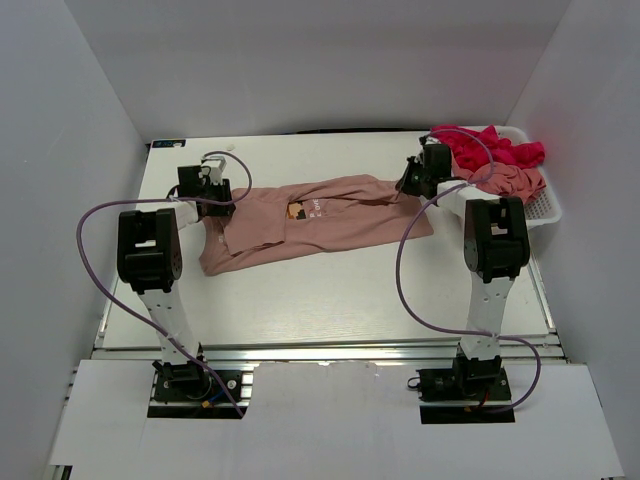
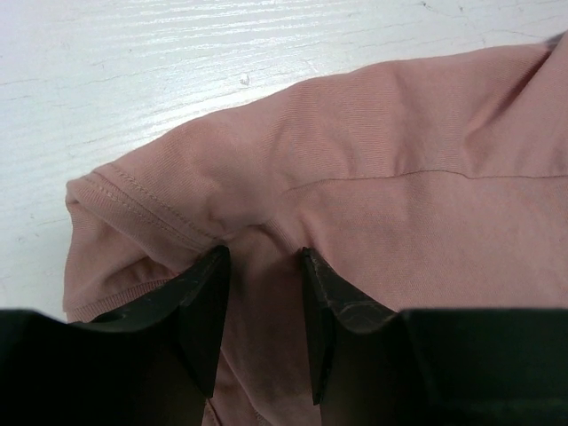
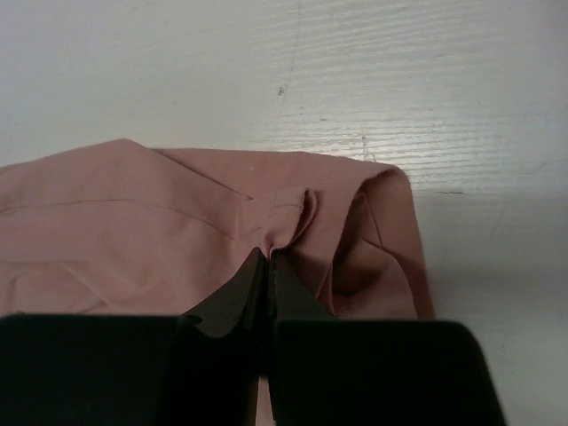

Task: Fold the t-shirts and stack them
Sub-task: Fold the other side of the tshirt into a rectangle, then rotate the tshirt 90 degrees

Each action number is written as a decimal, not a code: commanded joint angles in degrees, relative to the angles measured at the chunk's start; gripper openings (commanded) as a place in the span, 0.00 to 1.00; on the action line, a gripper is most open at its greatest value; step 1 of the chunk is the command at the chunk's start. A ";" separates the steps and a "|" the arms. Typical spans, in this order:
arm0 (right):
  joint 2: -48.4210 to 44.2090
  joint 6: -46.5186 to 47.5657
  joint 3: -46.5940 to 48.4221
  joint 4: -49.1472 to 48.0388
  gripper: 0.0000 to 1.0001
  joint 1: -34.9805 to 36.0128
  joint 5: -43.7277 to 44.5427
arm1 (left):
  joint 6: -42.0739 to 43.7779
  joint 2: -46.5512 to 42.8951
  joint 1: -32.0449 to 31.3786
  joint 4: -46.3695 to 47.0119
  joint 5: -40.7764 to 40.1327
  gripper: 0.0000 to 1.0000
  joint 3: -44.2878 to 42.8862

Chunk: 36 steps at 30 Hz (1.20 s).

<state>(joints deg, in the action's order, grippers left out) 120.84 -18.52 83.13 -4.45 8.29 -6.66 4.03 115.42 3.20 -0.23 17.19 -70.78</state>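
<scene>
You have one pink t-shirt point(image 1: 320, 225) on the one table point(image 1: 330, 300), two showing in the single white basket point(image 1: 548, 208) far right, a magenta-red t-shirt point(image 1: 490, 150) and a second pink t-shirt point(image 1: 517, 180), plus two grippers, the left gripper point(image 1: 220, 203) and the right gripper point(image 1: 408, 182).

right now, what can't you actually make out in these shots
Chest print on the salmon t-shirt: too small to read in the top view, outside both wrist views.
Left fingers: the left wrist view shows them apart over cloth; whether they grip it is unclear.
Basket: the magenta shirt on top hides how many shirts lie beneath, top view.
</scene>
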 commanded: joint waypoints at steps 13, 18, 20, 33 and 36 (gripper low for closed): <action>-4.82 -0.11 1.77 0.58 0.16 0.23 15.53 | 0.71 -3.18 -0.13 -3.20 -1.90 0.48 -2.52; -5.61 -0.11 1.86 0.06 0.33 0.32 19.30 | 0.80 -3.35 -0.13 -3.73 -3.39 0.49 -2.87; -5.70 0.33 1.86 -0.38 0.34 0.32 19.84 | 0.98 -3.27 -0.13 -3.99 -3.65 0.49 -3.22; -15.27 -1.76 -5.35 -5.05 0.35 3.22 16.17 | 2.12 -10.63 -0.13 -11.63 -4.80 0.49 -4.55; -16.85 -3.44 -7.72 -6.18 0.36 4.18 11.23 | 1.51 -14.33 -0.13 -11.90 -4.97 0.50 -1.57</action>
<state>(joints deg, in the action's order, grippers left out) 107.00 -19.73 77.17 -6.46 11.53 9.65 5.45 109.21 3.20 -10.55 12.47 -73.43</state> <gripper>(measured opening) 0.352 0.498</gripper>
